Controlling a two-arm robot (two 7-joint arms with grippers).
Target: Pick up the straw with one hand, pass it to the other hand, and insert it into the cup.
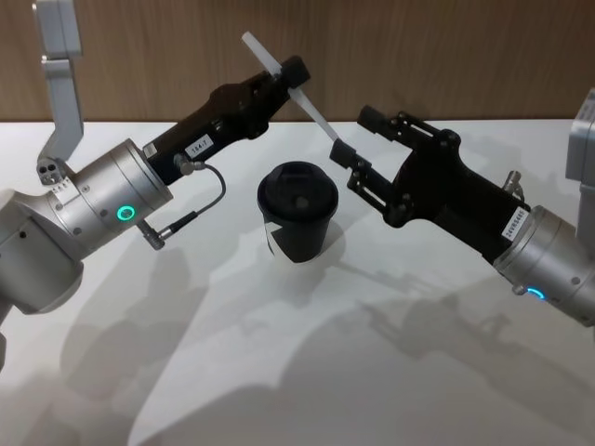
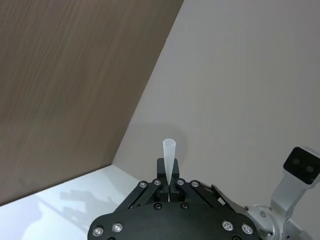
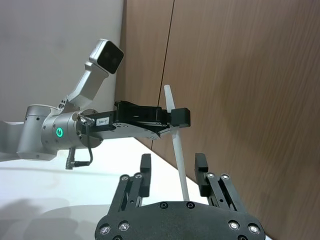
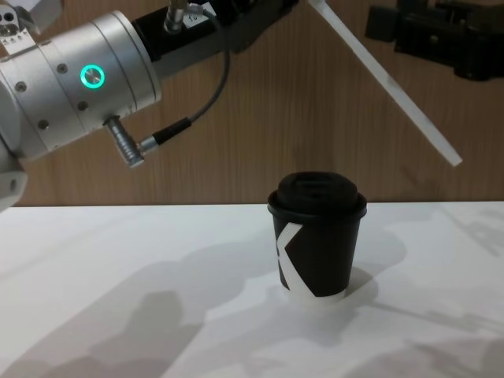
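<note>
The white straw [image 1: 296, 90] hangs slanted in the air above and behind the cup, pinched near its middle by my left gripper [image 1: 291, 79], which is shut on it. In the left wrist view the straw [image 2: 169, 154] sticks out from between the closed fingers. My right gripper [image 1: 355, 133] is open, level with the straw's lower end. In the right wrist view the straw [image 3: 176, 145] passes between the spread fingers [image 3: 200, 167] without touching them. The black lidded cup [image 1: 297, 212] stands upright on the white table [image 1: 446, 372], below both grippers.
A wood-panelled wall [image 1: 446, 56] runs behind the table. A grey cable [image 1: 209, 200] loops from the left wrist near the cup. In the chest view the straw's lower tip [image 4: 450, 156] sits up and to the right of the cup [image 4: 317, 236].
</note>
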